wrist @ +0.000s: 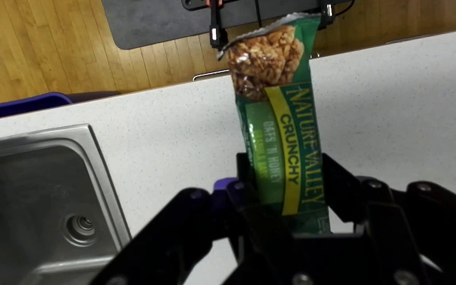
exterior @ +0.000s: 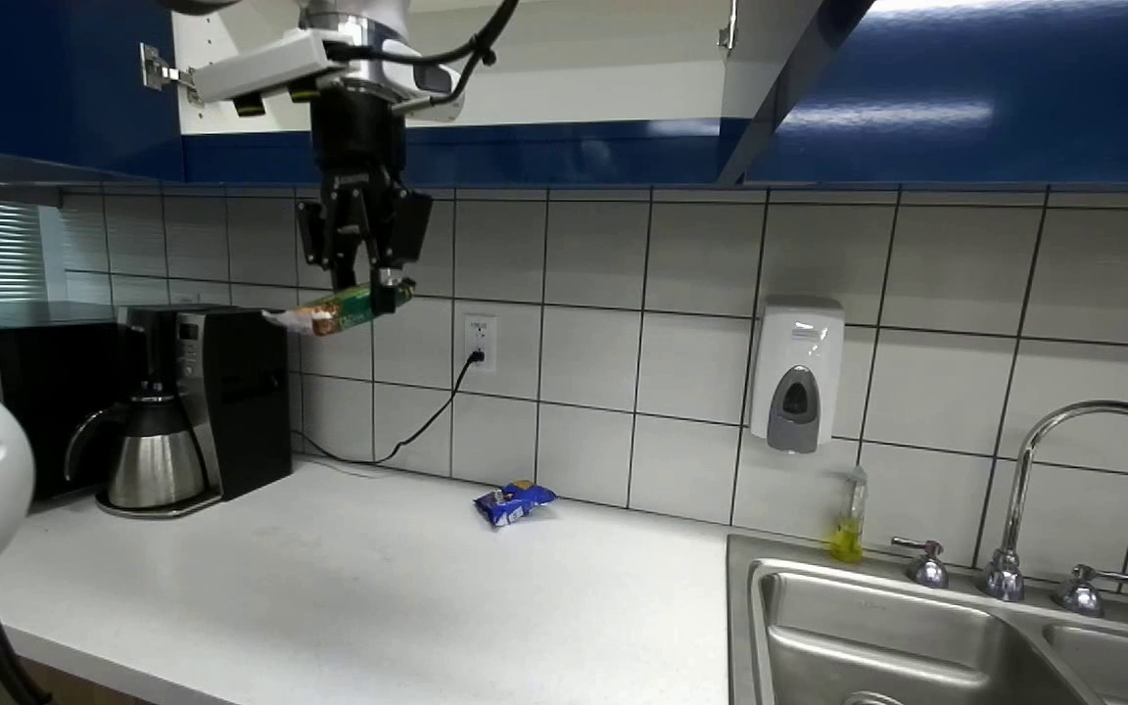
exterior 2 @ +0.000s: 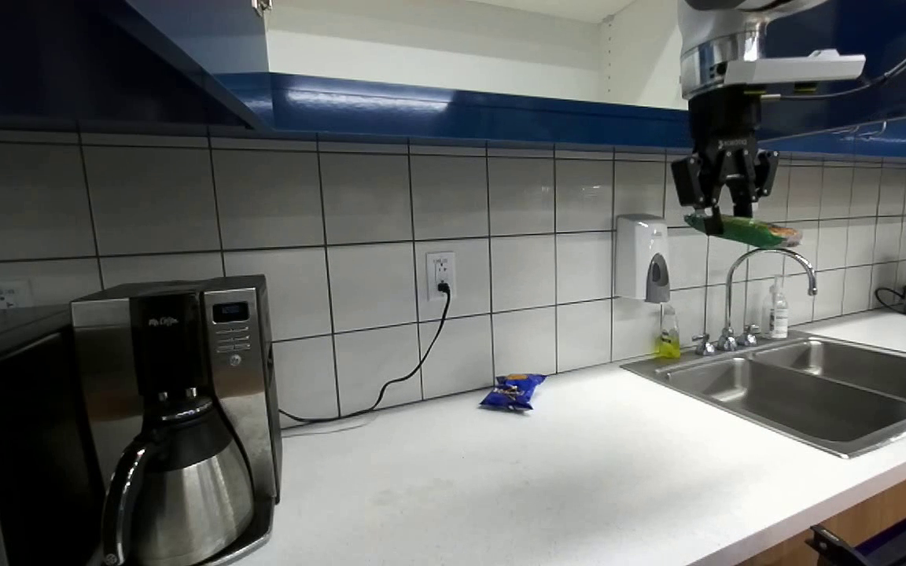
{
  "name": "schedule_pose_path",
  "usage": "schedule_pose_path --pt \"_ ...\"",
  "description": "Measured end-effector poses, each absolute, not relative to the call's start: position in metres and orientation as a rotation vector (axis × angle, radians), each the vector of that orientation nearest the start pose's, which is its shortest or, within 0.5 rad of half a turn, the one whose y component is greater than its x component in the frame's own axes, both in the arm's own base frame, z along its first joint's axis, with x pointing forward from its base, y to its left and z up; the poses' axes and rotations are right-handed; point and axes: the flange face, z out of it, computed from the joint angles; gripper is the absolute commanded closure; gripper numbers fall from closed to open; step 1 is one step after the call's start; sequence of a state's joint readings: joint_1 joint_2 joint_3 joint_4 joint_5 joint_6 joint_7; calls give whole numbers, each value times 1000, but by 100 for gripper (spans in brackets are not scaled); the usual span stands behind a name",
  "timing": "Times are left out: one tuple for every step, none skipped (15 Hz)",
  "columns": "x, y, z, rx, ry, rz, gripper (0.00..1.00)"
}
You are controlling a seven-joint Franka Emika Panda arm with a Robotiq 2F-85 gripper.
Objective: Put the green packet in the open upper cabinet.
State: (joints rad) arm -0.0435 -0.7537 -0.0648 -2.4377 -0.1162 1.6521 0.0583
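With black fingers [wrist: 342,190] closest in the wrist view, clamps the green packet [wrist: 285,150] above the counter [wrist: 180,118]. In an exterior view, holds it lower than the open upper cabinet [exterior: 574,69]; in an exterior view, well apart from the blue packet [exterior 2: 513,393].

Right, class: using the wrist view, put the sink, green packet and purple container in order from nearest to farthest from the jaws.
1. Green packet: held between the jaws.
2. Sink: lower left of the picture, in the white counter.
3. Purple container: upper left, beyond the counter's edge.
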Motion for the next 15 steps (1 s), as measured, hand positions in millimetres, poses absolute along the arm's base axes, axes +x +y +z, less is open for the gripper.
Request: schedule_pose_path --pt "314 -49 563 -3205 221 28 81" --pt "312 -48 577 -3204 222 4 81" --pt "310 -46 591 -3203 223 -16 81" --pt "308 -45 604 -3201 226 -39 81" --pt "307 -44 617 -3200 228 -63 81" --pt "306 -42 629 -3199 229 -89 81" --pt "305 -40 641 -3198 230 -113 81" --pt "303 -38 653 -3194 232 -136 81" --pt "303 -35 664 -3188 233 -161 81" --pt "302 -32 675 -3184 235 -183 81" --pt "302 -30 685 -3180 235 -198 81" --pt "302 -27 695 -3174 234 -214 81" --pt "304 -24 705 -3169 238 -232 81" --pt "306 -22 715 -3162 242 -244 81" --pt "308 -19 724 -3156 246 -250 81"
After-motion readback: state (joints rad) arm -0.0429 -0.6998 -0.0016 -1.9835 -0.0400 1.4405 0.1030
